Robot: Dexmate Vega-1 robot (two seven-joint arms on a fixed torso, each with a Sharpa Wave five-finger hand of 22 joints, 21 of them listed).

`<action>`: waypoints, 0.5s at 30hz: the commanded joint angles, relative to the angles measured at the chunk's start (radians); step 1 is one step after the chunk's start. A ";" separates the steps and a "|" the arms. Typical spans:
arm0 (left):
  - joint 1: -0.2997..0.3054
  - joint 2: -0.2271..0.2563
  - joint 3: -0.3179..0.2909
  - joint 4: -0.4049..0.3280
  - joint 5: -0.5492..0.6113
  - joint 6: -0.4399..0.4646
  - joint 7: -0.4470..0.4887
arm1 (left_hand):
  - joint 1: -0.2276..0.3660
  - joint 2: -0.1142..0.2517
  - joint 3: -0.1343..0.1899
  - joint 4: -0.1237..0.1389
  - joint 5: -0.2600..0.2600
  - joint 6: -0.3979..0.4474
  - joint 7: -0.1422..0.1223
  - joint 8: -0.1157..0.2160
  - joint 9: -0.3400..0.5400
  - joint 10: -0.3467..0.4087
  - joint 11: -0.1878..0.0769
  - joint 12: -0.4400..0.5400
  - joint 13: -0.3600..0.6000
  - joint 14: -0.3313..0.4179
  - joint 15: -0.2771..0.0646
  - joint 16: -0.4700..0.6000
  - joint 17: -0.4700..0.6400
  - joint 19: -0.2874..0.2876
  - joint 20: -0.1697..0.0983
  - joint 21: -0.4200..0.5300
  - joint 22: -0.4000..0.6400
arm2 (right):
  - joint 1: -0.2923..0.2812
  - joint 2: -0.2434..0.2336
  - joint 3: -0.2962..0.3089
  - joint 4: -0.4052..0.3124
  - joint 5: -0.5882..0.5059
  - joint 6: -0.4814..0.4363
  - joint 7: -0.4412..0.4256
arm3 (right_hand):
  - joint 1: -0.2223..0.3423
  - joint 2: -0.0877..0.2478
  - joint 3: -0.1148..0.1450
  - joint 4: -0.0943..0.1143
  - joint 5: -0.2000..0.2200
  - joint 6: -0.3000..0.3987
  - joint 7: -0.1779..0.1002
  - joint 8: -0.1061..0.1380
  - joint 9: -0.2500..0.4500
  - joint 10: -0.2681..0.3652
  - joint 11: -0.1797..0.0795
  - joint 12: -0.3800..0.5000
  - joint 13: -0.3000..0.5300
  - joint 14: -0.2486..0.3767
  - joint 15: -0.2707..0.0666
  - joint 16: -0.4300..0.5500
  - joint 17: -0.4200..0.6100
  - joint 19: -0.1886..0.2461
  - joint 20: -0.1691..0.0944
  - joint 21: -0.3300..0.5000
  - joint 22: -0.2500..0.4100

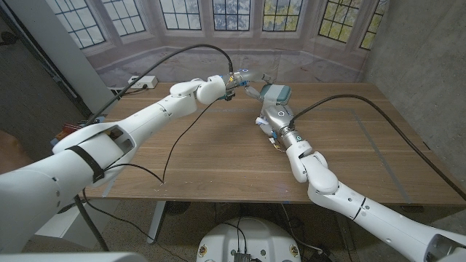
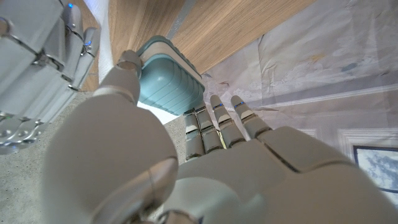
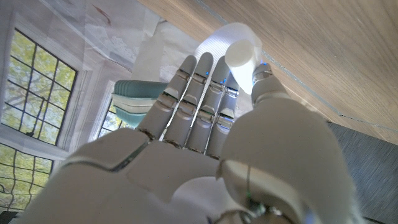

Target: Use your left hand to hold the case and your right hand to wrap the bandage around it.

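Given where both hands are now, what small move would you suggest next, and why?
Probably carry the bandage roll around the teal case. The left robot hand already grips the case, and the right robot hand holds the roll just beside it.

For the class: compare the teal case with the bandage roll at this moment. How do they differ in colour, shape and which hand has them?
The case is teal, ribbed and boxy; the bandage roll is white and cylindrical. The left hand holds the case, with its fingers against it; the right hand grips the bandage roll. Both are held close together above the far part of the wooden table.
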 commanded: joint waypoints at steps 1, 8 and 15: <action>-0.002 -0.003 0.001 0.014 -0.010 -0.012 0.004 | -0.060 0.070 0.011 0.009 0.004 0.090 -0.039 0.381 0.005 0.053 -0.045 0.007 0.002 0.002 0.007 0.001 0.001 0.002 0.000 -0.004 0.003 | 0.025 -0.023 -0.001 0.040 0.012 0.021 -0.023 | 0.003 0.011 0.003 0.000 0.000 0.006 -0.007 0.008 0.005 0.006 -0.003 -0.002 0.001 0.011 -0.100 -0.002 0.006 0.003 -0.003 0.007 0.005; -0.005 -0.004 0.000 0.021 -0.017 -0.019 0.003 | -0.060 0.070 0.012 0.009 0.004 0.091 -0.039 0.380 0.004 0.050 -0.043 0.006 0.002 0.001 0.007 0.001 0.001 0.002 0.001 -0.004 0.003 | 0.041 -0.016 -0.005 0.081 0.026 0.025 -0.040 | 0.001 0.011 0.003 0.001 -0.001 0.005 -0.006 0.008 0.005 0.007 -0.003 -0.002 0.001 0.012 -0.098 -0.004 0.006 0.003 -0.004 0.007 0.005; -0.009 -0.006 -0.001 0.027 -0.020 -0.026 0.005 | -0.062 0.071 0.013 0.010 0.004 0.090 -0.037 0.380 0.004 0.050 -0.043 0.006 0.002 0.001 0.007 0.001 0.001 0.002 0.001 -0.004 0.003 | 0.065 -0.005 -0.016 0.125 0.046 0.031 -0.053 | 0.002 0.012 0.004 0.000 -0.001 0.005 -0.009 0.009 0.005 0.008 -0.005 -0.002 0.001 0.013 -0.099 -0.005 0.007 0.003 -0.005 0.007 0.005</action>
